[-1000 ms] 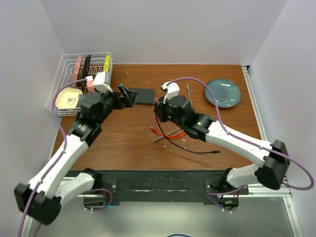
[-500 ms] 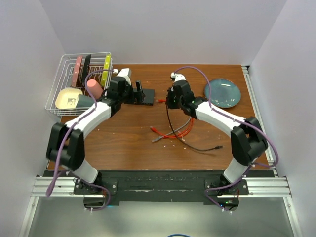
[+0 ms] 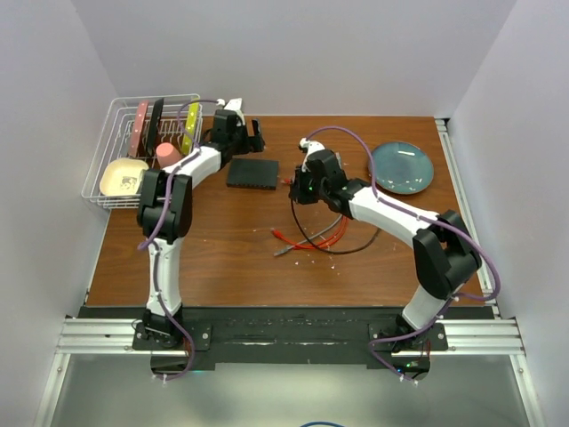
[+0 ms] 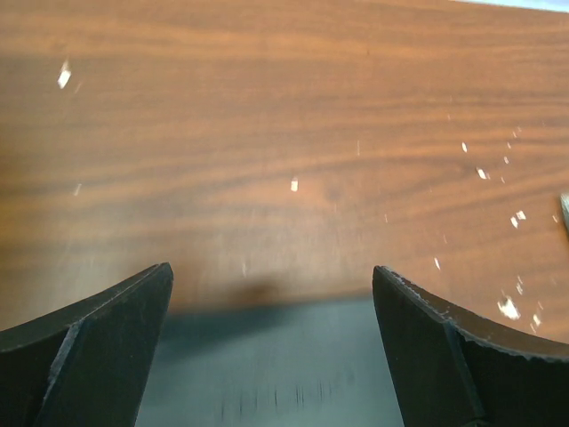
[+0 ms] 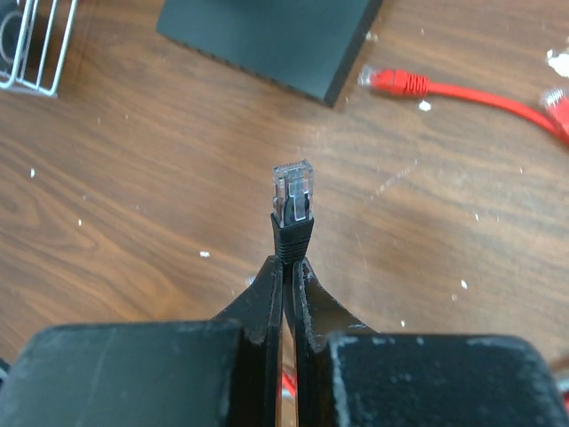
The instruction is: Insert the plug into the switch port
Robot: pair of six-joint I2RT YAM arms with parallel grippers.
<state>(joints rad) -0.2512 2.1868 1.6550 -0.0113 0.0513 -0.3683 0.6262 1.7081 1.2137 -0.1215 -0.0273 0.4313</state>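
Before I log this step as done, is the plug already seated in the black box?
No, the right wrist view shows the plug pinched in the right gripper, clear of the black box.

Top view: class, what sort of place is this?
Likely a robot test bench: two arms bolted to a metal rail, plain walls around a wooden table, a dish rack and cables.

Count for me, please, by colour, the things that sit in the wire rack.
Pink: 2 (pink slab, pink cup)
Black: 1 (black slab)
Yellow: 1 (yellow slab)
Cream: 1 (cream bowl)
Grey-teal: 1 (grey-teal cup)
Total: 6 in view
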